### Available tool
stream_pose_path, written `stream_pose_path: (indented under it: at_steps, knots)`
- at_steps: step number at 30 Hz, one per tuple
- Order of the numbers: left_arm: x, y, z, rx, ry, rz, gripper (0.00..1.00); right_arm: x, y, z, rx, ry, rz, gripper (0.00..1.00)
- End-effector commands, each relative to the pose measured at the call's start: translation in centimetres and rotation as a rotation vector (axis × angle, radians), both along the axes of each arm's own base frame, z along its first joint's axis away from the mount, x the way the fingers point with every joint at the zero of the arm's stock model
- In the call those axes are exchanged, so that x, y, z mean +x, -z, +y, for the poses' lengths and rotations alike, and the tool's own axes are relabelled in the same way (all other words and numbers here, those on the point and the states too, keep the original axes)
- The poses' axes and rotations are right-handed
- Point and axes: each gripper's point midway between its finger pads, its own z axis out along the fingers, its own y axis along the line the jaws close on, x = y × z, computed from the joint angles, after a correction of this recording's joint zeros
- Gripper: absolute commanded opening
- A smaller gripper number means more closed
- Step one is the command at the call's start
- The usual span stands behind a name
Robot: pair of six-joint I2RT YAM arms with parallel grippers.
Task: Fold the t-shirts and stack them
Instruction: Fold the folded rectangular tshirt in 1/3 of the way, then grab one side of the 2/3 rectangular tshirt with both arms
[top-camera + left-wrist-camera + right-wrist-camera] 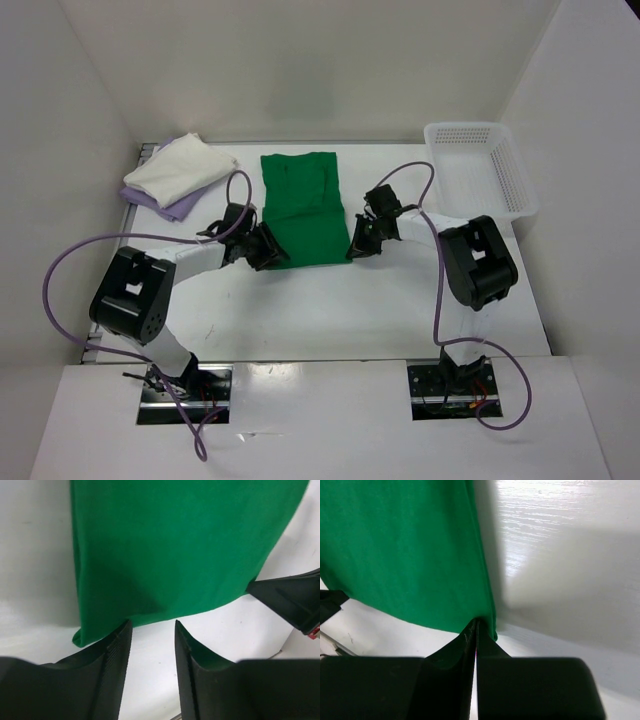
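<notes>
One basket (480, 170) far right. Three t-shirts: green t-shirt (300, 210) flat on the surface (330, 310); white t-shirt (175, 170) hiding most of lavender t-shirt (172, 208), far left. Two tools at the green hem: left tool (152, 627) apart, right tool (476, 622) together, any pinch unclear.

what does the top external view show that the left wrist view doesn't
Only the top external view shows the white t-shirt lying on the lavender t-shirt at the far left and the mesh basket at the far right. Only the left wrist view shows the left gripper open, nothing between its fingers, with the near hem of the green t-shirt at their tips. Both show the green t-shirt, the right gripper at its near right corner, and the table.
</notes>
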Motion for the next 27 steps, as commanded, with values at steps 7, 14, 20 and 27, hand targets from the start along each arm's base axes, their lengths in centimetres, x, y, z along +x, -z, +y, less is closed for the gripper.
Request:
stream_pose_path:
  at_steps: [7,14,20,27]
  knots:
    - [-1.0,-1.3,2.6,0.048,-0.054,-0.059,0.6,0.5,-0.8,0.1,0.013,0.036,-0.065,0.08]
    - [-1.2,-0.3,4.3,0.074,-0.095,-0.033,0.63,0.5,-3.9,-0.3,0.026,0.057,-0.133,0.37]
    - [-1.3,1.9,4.6,0.091,-0.126,0.015,0.5,-0.4,-2.1,-1.4,0.006,0.075,-0.09,0.46]
    - [-1.3,3.7,4.2,0.082,-0.12,0.054,0.44,-0.3,0.0,-1.9,0.031,0.091,-0.027,0.51]
